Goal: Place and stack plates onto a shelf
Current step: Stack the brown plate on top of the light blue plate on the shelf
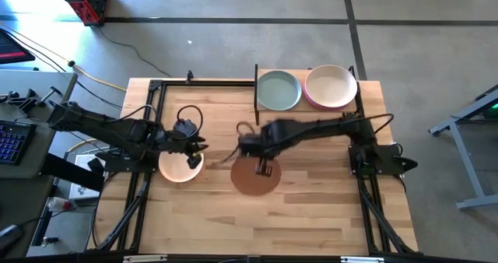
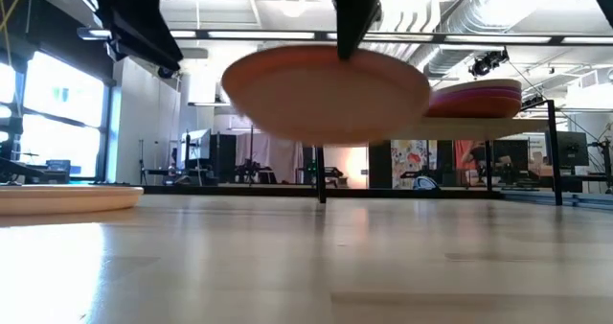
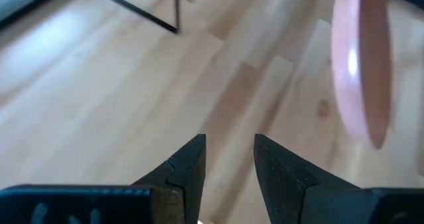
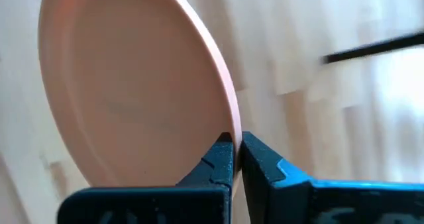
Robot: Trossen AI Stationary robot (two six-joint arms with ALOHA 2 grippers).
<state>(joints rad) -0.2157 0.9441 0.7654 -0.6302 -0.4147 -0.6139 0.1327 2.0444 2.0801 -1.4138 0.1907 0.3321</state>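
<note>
Salmon plate, lifted clear of the tabletop by its rim in the right gripper.

High view: the right gripper [image 1: 264,168] was clamped on the salmon plate [image 1: 253,177] near the table's middle; the left gripper [image 1: 196,147] hung over a peach plate [image 1: 180,167] lying on the table, its fingers hard to make out there. The shelf [image 1: 307,107] at the far edge carried a sage green plate [image 1: 278,90] and a cream plate [image 1: 331,85] topping a magenta one, mostly covered.
Low view: the salmon plate [image 2: 326,94] hung above the table, roughly level; the stack [image 2: 476,98] sat on the shelf behind, partly hidden by it.
Left wrist view: the left gripper [image 3: 229,161] was parted with nothing between; the salmon plate [image 3: 361,65] showed edge-on, well apart.
Right wrist view: the fingers [image 4: 222,159] pinched the plate's rim [image 4: 231,111], its far edge cut off.
</note>
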